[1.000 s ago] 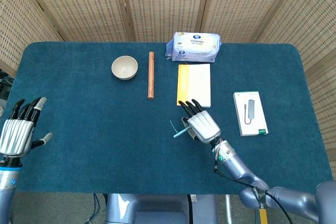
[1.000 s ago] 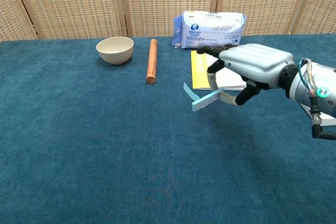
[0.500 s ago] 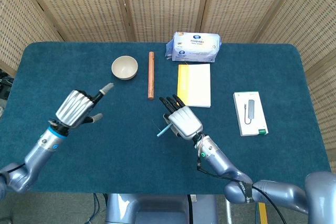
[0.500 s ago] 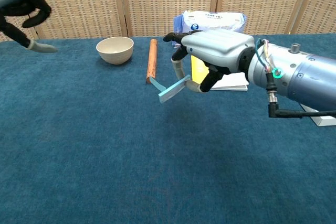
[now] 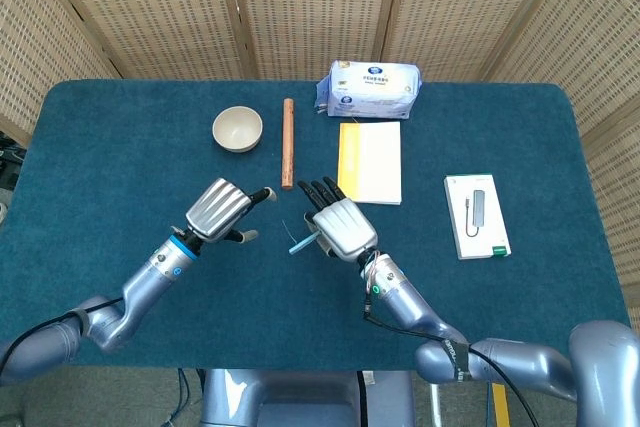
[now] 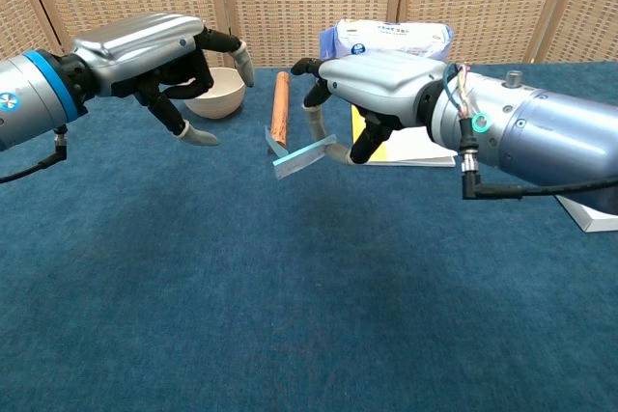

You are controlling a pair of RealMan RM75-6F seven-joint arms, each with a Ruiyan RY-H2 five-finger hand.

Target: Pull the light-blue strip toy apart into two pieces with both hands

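My right hand (image 5: pixel 340 226) (image 6: pixel 372 84) holds the light-blue strip toy (image 6: pixel 298 153) (image 5: pixel 299 241) above the blue table, pinching its right end. The strip sticks out to the left of the hand, slanting down, with a short bent piece at its left end. My left hand (image 5: pixel 219 210) (image 6: pixel 159 50) hovers just left of the strip with its fingers spread and nothing in them. A small gap separates its fingertips from the strip's free end.
A cream bowl (image 5: pixel 237 129) and a wooden rod (image 5: pixel 287 143) lie behind the hands. A yellow-edged notebook (image 5: pixel 370 161), a wipes pack (image 5: pixel 369 88) and a white box (image 5: pixel 477 215) sit to the right on the blue table (image 5: pixel 130 147).
My left hand has swept in from the far left to just beside the strip. My right hand has carried the strip further left and a little up.
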